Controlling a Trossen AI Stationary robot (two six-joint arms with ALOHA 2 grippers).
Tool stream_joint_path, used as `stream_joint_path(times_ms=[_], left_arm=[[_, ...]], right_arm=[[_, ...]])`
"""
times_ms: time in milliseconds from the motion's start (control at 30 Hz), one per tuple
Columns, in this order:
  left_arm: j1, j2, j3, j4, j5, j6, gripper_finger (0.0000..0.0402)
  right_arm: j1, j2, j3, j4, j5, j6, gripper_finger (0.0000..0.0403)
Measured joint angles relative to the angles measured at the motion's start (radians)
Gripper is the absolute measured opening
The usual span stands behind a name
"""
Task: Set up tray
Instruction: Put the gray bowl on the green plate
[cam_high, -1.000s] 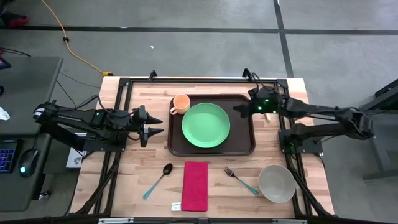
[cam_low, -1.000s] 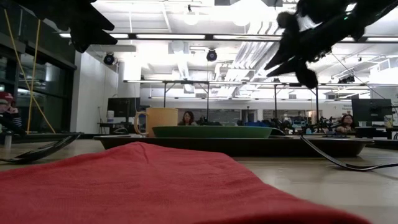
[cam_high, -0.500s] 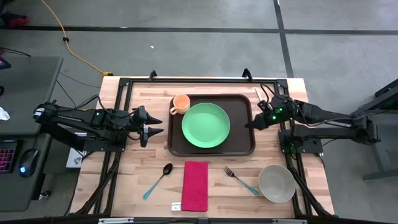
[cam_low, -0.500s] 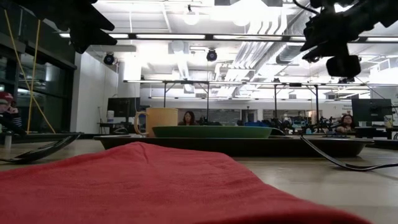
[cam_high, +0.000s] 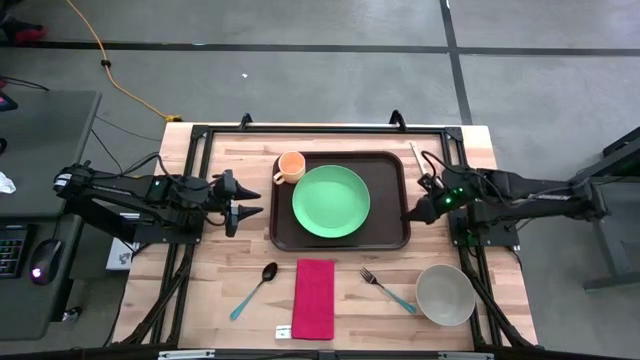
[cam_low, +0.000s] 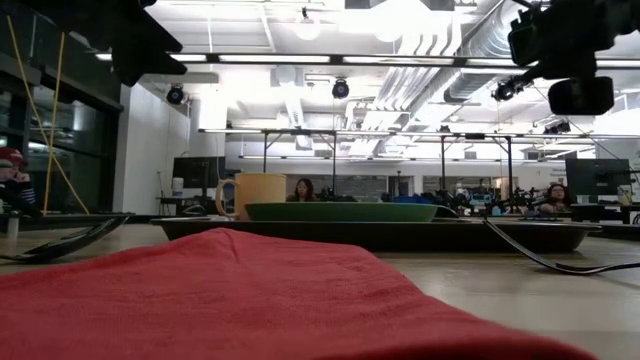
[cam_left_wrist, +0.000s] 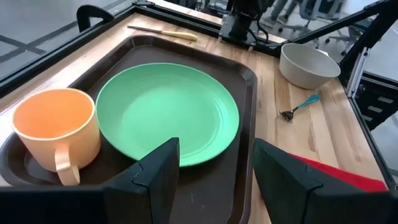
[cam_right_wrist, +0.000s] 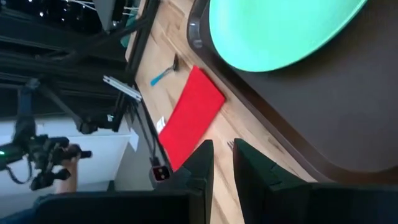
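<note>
Pale wooden table (cam_high: 240, 270), large dark brown rectangular plastic tray (cam_high: 395, 238) near far edge, carrying round green plate (cam_high: 331, 201) and orange mug (cam_high: 290, 166). Right gripper (cam_high: 408, 218) at tray's right rim, fingers nearly closed, holding nothing. Left gripper (cam_high: 250, 202) part open beside left rim, waiting. Risk: right fingertips catching rim, shoving tray askew.

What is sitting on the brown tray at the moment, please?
On the tray sit a green plate in the middle and an orange mug in one corner. Whatever tray surface lies beneath the plate and mug is covered.
</note>
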Motion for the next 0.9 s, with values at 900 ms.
stream_joint_path(times_ms=[900], left_arm=[[0.000,-0.071,0.000,0.025,0.231,0.159,0.0230]], right_arm=[[0.276,-0.092,0.000,-0.160,0.208,-0.014,0.0039]])
